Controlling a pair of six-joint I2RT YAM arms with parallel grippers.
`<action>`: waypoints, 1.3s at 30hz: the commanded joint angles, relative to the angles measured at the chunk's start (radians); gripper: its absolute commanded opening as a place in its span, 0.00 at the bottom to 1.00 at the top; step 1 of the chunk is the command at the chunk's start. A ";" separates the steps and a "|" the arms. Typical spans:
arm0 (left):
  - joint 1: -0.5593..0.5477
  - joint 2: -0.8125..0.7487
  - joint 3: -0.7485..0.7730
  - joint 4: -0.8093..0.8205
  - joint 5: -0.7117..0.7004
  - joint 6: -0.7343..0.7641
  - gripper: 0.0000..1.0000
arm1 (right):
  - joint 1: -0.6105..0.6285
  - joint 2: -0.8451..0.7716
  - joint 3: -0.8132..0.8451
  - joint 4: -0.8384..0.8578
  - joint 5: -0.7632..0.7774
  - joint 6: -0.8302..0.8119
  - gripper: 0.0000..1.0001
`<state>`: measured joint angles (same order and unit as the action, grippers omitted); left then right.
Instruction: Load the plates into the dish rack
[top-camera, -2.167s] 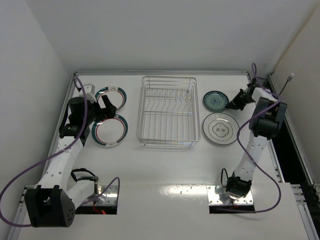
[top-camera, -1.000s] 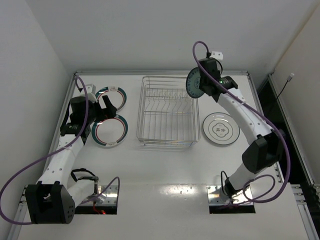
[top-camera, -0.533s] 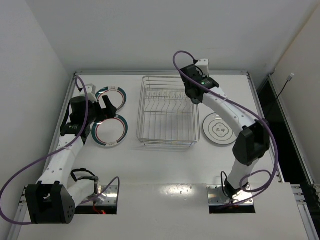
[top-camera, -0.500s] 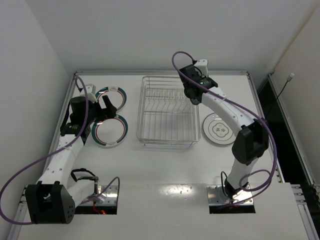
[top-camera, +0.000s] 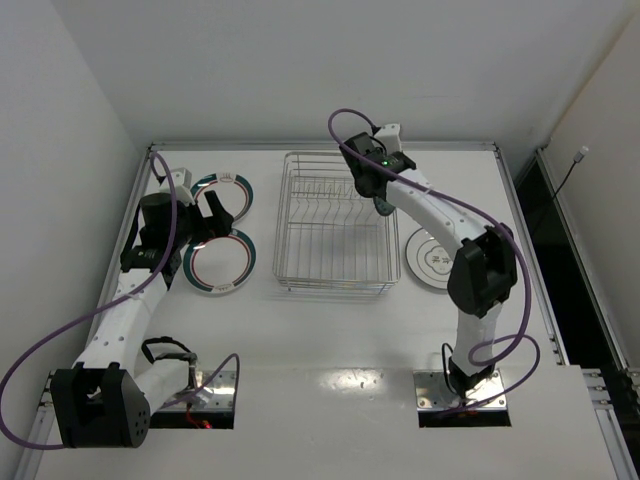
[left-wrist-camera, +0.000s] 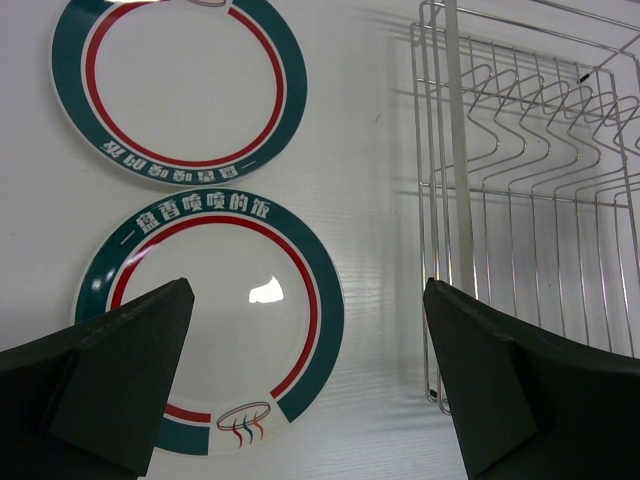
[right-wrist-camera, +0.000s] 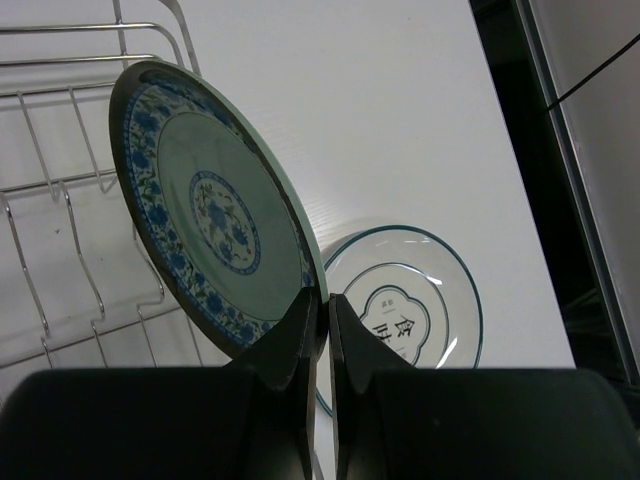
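White table (top-camera: 330, 330): right hand (right-wrist-camera: 318, 305) pinches teal plate (right-wrist-camera: 215, 215) above dish rack (top-camera: 330, 250); left hand (left-wrist-camera: 308, 290) wide.

near plate (left-wrist-camera: 205, 300) and far plate (left-wrist-camera: 180, 85): white, teal rims, red rings; small plate (right-wrist-camera: 215, 235): pale green, blue floral; large plate (right-wrist-camera: 420, 300): white, dark lines; dish rack (left-wrist-camera: 530, 200): silver.

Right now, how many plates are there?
4: two teal-rimmed plates lie left of the dish rack, a white plate right of it, a patterned plate pinched upright in the right gripper.
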<state>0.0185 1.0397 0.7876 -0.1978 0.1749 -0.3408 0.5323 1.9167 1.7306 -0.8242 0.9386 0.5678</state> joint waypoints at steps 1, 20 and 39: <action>-0.008 -0.012 0.021 0.015 -0.002 0.011 1.00 | 0.005 0.010 0.050 -0.012 0.066 0.023 0.00; -0.008 -0.012 0.021 0.015 -0.002 0.011 1.00 | 0.005 0.110 0.181 -0.084 0.045 0.041 0.00; -0.008 -0.003 0.030 0.006 -0.002 0.011 1.00 | -0.008 0.154 0.145 -0.052 -0.253 0.050 0.01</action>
<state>0.0185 1.0397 0.7876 -0.1993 0.1749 -0.3408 0.5140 2.0945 1.8767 -0.8997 0.7559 0.6094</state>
